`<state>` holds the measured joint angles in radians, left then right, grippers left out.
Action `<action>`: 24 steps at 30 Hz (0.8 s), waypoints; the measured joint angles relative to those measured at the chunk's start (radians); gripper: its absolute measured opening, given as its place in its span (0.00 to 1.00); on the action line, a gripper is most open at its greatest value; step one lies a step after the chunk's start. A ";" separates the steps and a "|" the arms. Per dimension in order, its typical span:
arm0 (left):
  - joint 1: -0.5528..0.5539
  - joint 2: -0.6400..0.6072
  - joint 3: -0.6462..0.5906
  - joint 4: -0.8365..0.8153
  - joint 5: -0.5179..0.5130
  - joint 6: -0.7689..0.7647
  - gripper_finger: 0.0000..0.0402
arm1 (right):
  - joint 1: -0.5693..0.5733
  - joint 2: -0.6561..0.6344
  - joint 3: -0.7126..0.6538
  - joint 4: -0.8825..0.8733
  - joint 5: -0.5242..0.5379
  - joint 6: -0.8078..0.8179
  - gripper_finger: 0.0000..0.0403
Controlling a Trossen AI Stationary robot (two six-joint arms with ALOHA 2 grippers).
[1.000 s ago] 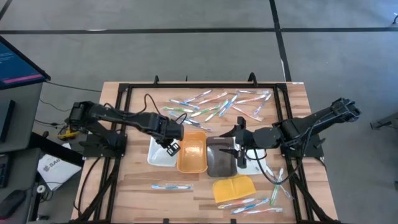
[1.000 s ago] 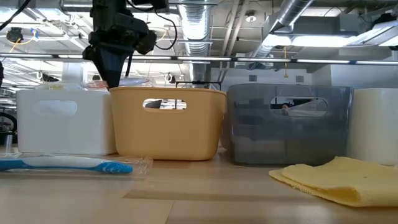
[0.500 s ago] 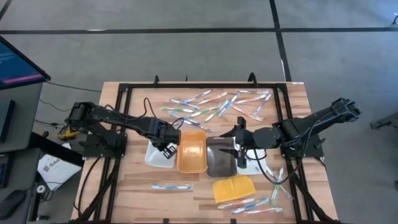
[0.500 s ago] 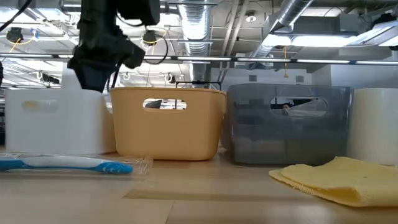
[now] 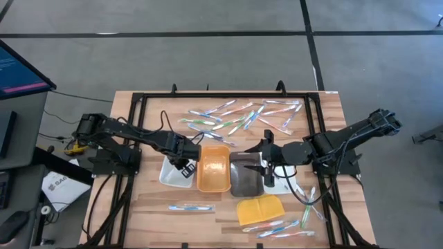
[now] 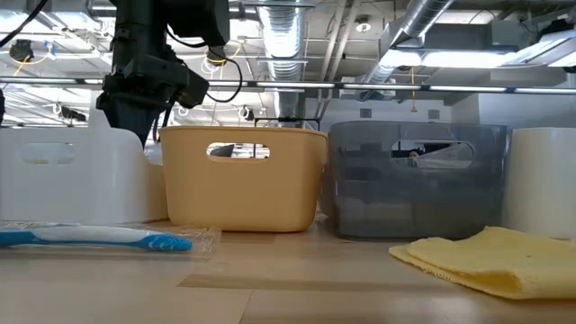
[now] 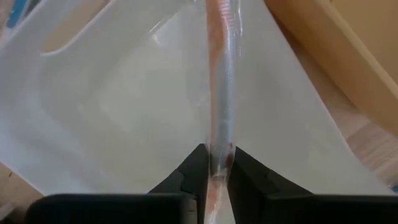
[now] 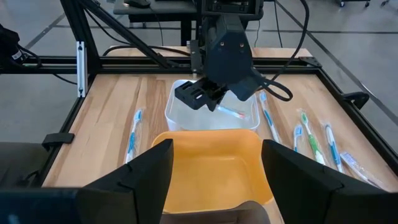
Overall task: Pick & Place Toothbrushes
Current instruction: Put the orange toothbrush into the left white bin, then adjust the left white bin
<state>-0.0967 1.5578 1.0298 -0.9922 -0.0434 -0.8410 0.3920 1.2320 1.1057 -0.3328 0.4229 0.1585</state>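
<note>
I work from the white tray point(image 5: 169, 174), standing on the desk point(image 5: 149, 214) just beside the orange tray point(image 5: 213, 168). My left hand point(image 7: 216, 167) hangs inside it, pinching a wrapped pink toothbrush point(image 7: 219, 74) that angles down toward the tray's floor. I judge this the placing step; next I must spread those fingers and lift clear. My right hand point(image 5: 265, 160), spread and empty, waits over the grey tray point(image 5: 246, 176).
</note>
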 joint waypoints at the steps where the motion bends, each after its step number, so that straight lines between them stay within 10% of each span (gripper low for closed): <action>1: 0.000 0.000 0.000 0.001 -0.002 0.004 0.13 | 0.000 0.000 0.000 0.000 0.000 0.000 0.59; 13: 0.000 -0.021 0.001 0.023 0.025 0.045 0.18 | 0.000 0.000 0.000 -0.003 0.000 0.000 0.59; 24: 0.001 -0.334 0.004 -0.032 0.008 -0.057 0.05 | 0.000 0.000 0.000 -0.003 0.000 0.000 0.59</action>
<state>-0.0959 1.2235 1.0336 -1.0241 -0.0355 -0.8981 0.3920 1.2320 1.1057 -0.3363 0.4229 0.1589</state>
